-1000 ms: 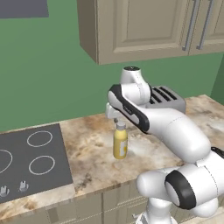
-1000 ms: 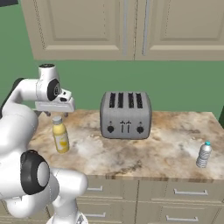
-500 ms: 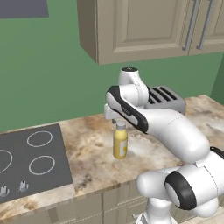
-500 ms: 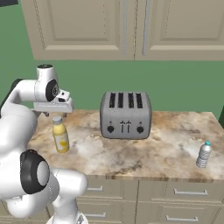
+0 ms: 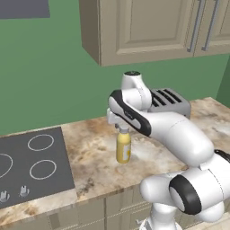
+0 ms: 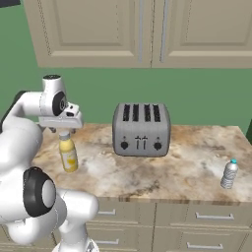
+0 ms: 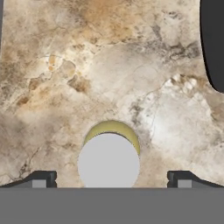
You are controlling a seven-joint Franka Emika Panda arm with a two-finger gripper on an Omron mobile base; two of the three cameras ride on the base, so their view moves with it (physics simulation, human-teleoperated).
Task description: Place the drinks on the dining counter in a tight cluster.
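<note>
A: Presently, where does the gripper [image 7: 109,179] stand?

B: Directly above the yellow bottle [image 5: 123,146], at centre frame in the left base view. In the hand view the bottle's grey cap [image 7: 108,161] sits at lower centre, between the two finger tips [image 7: 40,179]. The jaws are spread wide, one tip at each side of the cap, neither touching it.

A: State the bottle's position on the counter [image 6: 167,167].

B: Upright on the marbled counter, left of centre in the right base view, yellow bottle [image 6: 68,153] near the front edge. In the left base view the cooktop [image 5: 31,166] lies at lower left, well apart from the bottle, with bare stone between them.

A: Which obstacles border the work area?

B: The silver toaster [image 6: 141,129] stands at centre frame in the right base view, apart from the bottle, with bare counter between. In the hand view a dark rounded edge at upper right intrudes; what it belongs to cannot be told. Wall cabinets [image 6: 142,29] hang across the top of the frame, above the arm's upper joint.

A: Any other drinks?

B: The small clear water bottle [image 6: 229,173] stands upright at the right of the right base view, near the counter's front edge and right end, well apart from the toaster and the yellow bottle.
</note>
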